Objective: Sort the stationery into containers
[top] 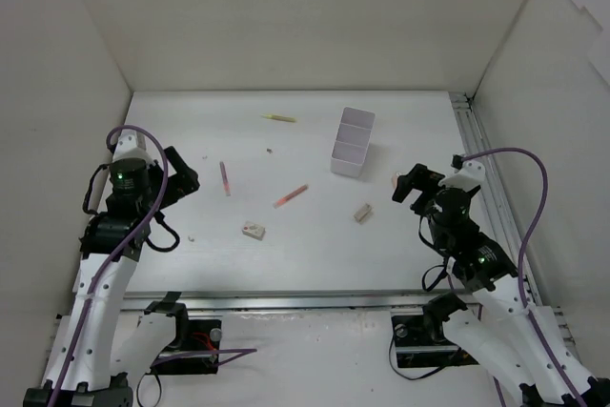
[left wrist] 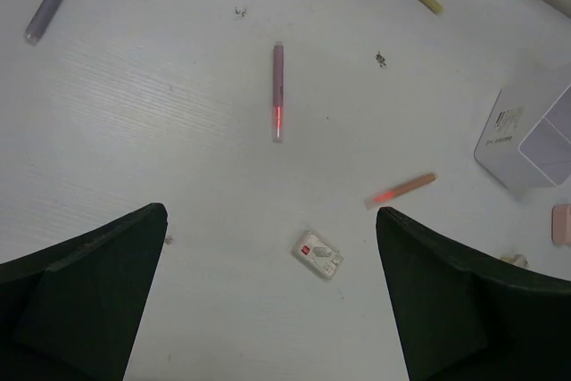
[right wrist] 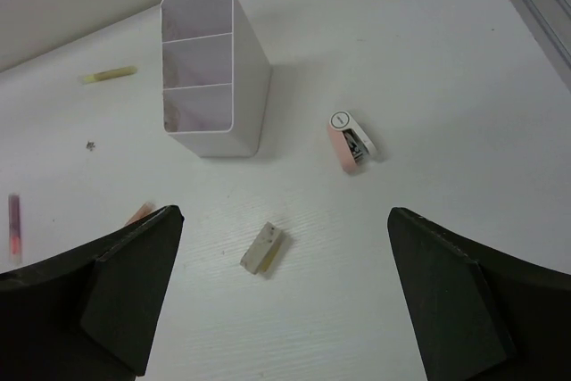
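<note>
We are holding the left gripper [left wrist: 270, 220] and the right gripper [right wrist: 284, 213] wide and empty. Just ahead of the left one a sleeved eraser [left wrist: 318, 254] is lying, its red-marked label unreadable. Ahead of the right one the three-compartment box [right wrist: 252, 86] is standing, with a beige eraser [right wrist: 264, 249] nearer.

A matte white worktop [top: 286, 254] is boxed in by plain white walls [top: 286, 16] on its far, left and right edges. A metal rail [top: 469, 119] lines the right edge. The light is even, with soft shadows.
</note>
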`<state>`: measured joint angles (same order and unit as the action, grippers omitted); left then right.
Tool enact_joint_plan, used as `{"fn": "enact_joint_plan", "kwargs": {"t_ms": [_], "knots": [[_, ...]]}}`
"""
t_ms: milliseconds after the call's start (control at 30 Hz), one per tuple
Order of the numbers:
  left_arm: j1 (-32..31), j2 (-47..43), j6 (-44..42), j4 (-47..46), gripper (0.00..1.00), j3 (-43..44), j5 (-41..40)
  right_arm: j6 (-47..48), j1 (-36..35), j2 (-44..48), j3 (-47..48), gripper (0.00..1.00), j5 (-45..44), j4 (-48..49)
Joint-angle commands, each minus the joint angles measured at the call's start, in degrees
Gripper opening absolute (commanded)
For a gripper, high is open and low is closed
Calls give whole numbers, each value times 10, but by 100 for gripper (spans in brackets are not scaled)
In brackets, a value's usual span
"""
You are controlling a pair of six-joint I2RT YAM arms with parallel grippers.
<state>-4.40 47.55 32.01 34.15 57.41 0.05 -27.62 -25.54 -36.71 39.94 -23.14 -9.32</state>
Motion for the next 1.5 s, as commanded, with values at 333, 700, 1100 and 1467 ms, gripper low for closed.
{"fn": "enact_joint_plan", "kwargs": {"t_ms": [333,700,1100,1467], "knots": [[-1,16,-4,-26,100,-5,2,8,2,-20,-1,98,-21,13],[-1,63,-2,-29,100,8,-20,78,-5,-139,64,98,71,9],[-1,232,-40,-87,100,72,42,105,-59,-262,126,98,64,23],[-35,525,-68,-48,74,259,29,99,-58,-249,97,98,36,21]]}}
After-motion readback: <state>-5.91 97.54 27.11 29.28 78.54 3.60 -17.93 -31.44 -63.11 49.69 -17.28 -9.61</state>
